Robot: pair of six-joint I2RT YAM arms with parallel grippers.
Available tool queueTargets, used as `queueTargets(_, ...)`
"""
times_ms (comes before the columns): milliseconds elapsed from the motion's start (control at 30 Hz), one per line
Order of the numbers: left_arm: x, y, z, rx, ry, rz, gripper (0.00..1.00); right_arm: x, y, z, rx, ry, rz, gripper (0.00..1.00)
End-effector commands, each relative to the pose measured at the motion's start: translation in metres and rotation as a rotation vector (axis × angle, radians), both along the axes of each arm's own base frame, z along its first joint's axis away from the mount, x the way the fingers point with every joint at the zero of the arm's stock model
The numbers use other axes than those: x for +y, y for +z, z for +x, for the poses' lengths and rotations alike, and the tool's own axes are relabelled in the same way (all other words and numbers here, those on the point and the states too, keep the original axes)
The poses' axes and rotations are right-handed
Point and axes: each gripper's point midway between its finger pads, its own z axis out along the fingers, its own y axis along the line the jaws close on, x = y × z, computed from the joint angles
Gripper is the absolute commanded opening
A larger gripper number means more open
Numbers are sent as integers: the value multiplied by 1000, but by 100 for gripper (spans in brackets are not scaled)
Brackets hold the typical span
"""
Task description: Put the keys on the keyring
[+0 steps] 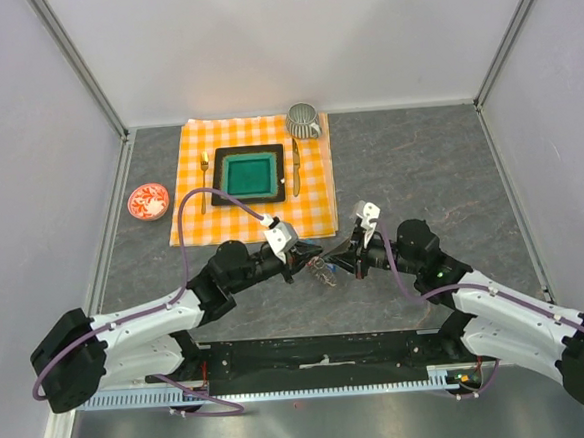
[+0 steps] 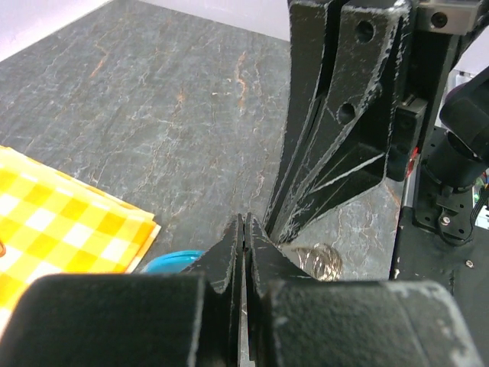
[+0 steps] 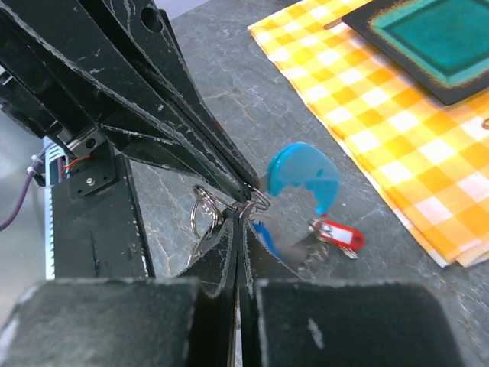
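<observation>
Both arms angle inward, meeting well above the counter's (image 1: 419, 170) near middle. Left claw (image 3: 248, 187) and right claw (image 3: 238, 220), each pressed together, pinch the wiry keyring (image 3: 200, 218); keys (image 3: 294, 248) with 1 blue tag (image 3: 302, 180) and 1 red tag (image 3: 338, 234) cluster beside it.

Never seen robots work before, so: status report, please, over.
Left gripper and right gripper: jaws shut, tips meeting. Keys' blue tag and red tag bunched there with silver rings; what's pinched unclear. Checked cloth and plate off aside.

Keys (image 3: 312, 249): bunched mid-frame in right wrist view; curved blue tag (image 3: 302, 180) upright on top, red tag (image 3: 336, 234) lower right. Keyring (image 3: 200, 216): silvery loops, left of tags.
</observation>
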Motion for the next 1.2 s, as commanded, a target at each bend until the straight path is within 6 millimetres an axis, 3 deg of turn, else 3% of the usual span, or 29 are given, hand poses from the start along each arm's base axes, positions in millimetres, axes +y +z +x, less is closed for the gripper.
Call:
queueTargets(0,-10,42,-8,-72,-59,-172,2,12,10,-12,1,97,67,0)
queueTargets(233,-12,40,-12,-72,-81,-205,2,10,10,-9,-7,82,54,3)
queueTargets(533,1,38,-16,-110,-65,-218,2,-26,18,15,-60,-150,12,28)
queueTargets(633,5,40,-19,-131,-64,-227,2,-23,21,15,-60,-116,42,33)
queueTargets(900,7,47,-28,-158,-102,-243,2,-1,28,-3,-108,95,88,33)
queueTargets(1167,6,49,-30,-164,-118,-245,2,4,30,-12,-151,180,78,33)
